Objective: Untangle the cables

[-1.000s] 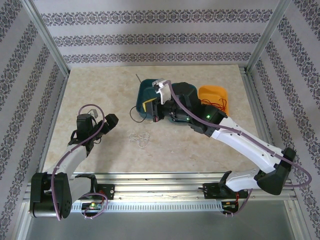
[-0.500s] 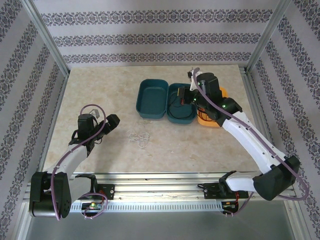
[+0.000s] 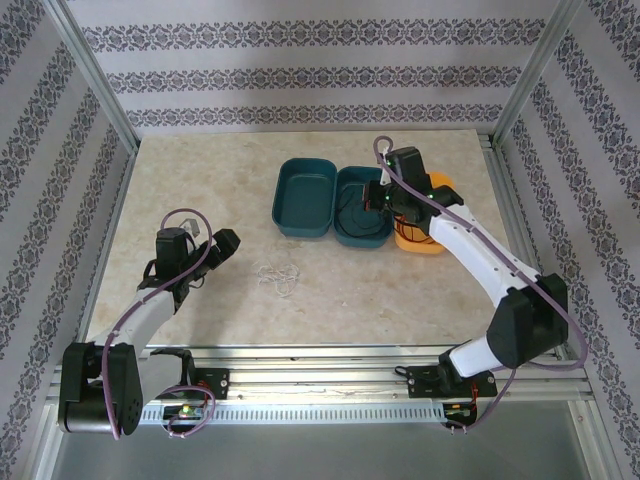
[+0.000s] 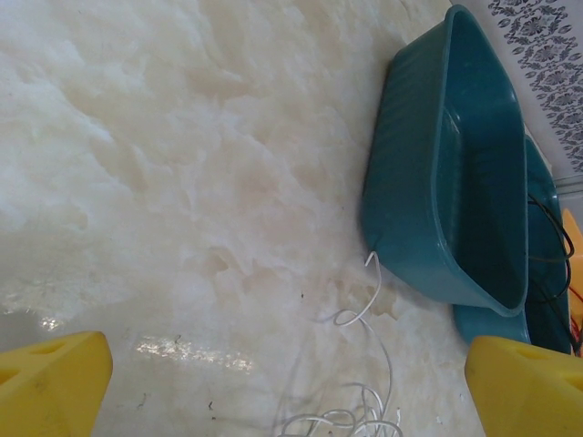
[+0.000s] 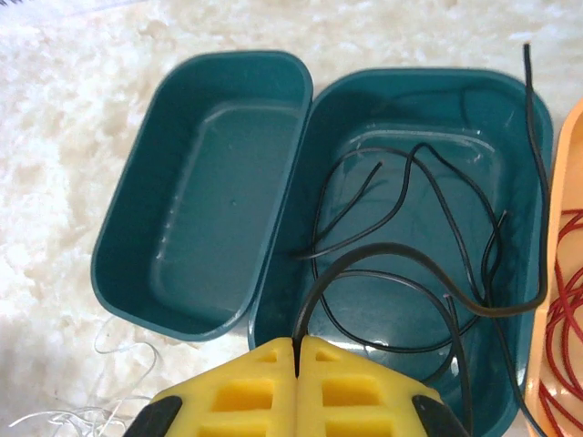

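right pincer clamped shut on a black cable, whose loops lie in the teal tray beside the orange tray holding red cable. white cable sits tangled on the desk near the other teal tray. left pincer gapes wide above the desk, gripping nothing.

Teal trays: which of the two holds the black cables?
The teal tray beside the orange tray; black cables lie looped inside it. The other teal tray has none.

Bright, even light, faint glare, sharp
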Available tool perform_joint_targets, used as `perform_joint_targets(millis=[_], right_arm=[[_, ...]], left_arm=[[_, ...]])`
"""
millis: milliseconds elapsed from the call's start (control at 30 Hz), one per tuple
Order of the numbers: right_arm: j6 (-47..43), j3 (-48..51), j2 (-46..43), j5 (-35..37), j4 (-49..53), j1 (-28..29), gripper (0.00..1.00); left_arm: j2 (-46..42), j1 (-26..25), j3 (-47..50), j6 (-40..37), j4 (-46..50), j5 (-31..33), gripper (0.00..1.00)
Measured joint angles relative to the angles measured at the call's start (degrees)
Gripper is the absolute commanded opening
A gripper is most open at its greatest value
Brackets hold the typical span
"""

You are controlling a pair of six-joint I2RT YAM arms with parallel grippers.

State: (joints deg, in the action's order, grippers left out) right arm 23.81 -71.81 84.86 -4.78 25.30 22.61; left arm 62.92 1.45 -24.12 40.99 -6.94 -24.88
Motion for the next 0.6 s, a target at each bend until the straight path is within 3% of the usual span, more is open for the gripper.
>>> perform_joint_targets(millis=[600], right_arm=[[-0.2,-3.0,13.5,-0.7,2.0,0.0,0.0]], left_arm=[[0.6,-0.3,-0.5,-0.2,0.0,-0.2,0.99]])
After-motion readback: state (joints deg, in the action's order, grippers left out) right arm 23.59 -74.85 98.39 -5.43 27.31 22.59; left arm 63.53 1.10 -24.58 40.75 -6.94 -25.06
